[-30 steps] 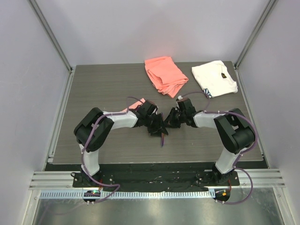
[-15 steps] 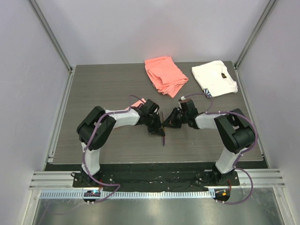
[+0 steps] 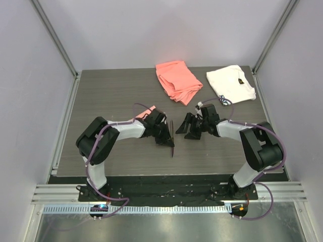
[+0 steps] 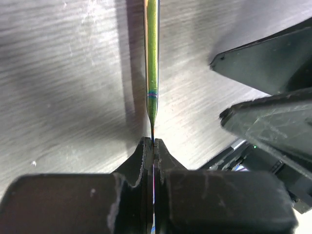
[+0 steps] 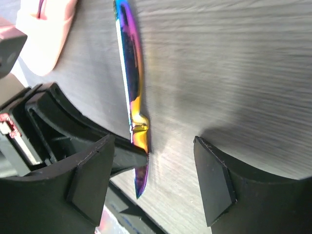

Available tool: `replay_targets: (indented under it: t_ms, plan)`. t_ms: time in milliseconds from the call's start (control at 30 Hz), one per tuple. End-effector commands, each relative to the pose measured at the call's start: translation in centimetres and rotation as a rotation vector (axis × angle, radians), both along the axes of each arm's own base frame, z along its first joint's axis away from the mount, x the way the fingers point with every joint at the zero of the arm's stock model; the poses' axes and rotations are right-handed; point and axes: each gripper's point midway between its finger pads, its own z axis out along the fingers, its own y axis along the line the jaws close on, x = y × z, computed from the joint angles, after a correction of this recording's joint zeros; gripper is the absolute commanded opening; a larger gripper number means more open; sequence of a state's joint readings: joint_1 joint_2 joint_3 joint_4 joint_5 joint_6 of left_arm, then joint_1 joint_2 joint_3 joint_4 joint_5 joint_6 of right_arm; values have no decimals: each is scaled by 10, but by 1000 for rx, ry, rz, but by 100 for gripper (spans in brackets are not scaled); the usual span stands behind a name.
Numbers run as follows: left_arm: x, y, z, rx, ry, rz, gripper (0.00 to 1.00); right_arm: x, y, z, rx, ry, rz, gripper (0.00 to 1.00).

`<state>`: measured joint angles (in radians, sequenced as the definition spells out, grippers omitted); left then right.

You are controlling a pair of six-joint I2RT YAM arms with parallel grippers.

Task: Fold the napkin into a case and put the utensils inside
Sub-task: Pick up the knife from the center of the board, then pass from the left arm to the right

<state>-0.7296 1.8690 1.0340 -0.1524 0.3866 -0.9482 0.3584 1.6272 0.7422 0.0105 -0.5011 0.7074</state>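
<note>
One utensil (image 4: 152, 58) is now held by the left gripper (image 4: 153, 144) alone, clamped near the bench's middle. The right gripper (image 5: 155, 146) has been opened and drawn back, so a handover is judged complete. The napkin (image 3: 147, 111) is seen just behind the left gripper.

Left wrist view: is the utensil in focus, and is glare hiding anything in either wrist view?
Left wrist: utensil sharp and edge-on, its dark shadow just left of it on the table; pale glare at top left; fingers dark and soft. Right wrist: utensil has a bright rainbow sheen but a clear outline; napkin is soft.
</note>
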Motion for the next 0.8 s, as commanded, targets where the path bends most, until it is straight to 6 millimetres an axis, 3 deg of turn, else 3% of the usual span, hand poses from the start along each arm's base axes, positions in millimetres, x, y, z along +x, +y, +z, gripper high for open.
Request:
replay_targets:
  t_ms: [0, 233, 333, 467, 500, 533, 567, 600, 667, 700, 733, 767]
  plan:
    - [9, -13, 45, -133, -118, -35, 0, -1, 19, 22, 78, -83, 97, 72]
    - [1, -10, 65, -182, -139, -35, 0, 3, 56, 33, 157, -149, 131, 73]
    - [-1, -8, 73, -196, -148, -32, 0, 0, 68, 36, 164, -174, 151, 68]
    - [-4, -5, 84, -215, -168, -25, 0, 3, 75, 42, 168, -250, 186, 45]
    - [-5, -5, 85, -216, -170, -27, 0, 0, 80, 45, 177, -281, 216, 27]
    - [-7, -4, 87, -216, -173, -34, 0, 2, 85, 55, 200, -331, 245, 19]
    - [-11, -4, 92, -229, -166, -55, 0, 1, 88, 58, 202, -358, 280, 4]
    - [-13, 1, 95, -234, -154, -64, 9, 2, 90, 60, 182, -420, 333, 2]
    - [-17, 14, 117, -269, -226, -50, 46, 6, 89, 66, 128, -479, 410, 1]
    - [-14, 25, 124, -256, -258, -29, 88, 9, 86, 66, 69, -569, 484, 1]
    - [-20, 39, 124, -216, -247, -16, 91, 11, 83, 71, 23, -582, 522, 1]
    - [-12, 55, 136, -217, -288, -1, 91, 14, 79, 73, -22, -606, 553, 1]
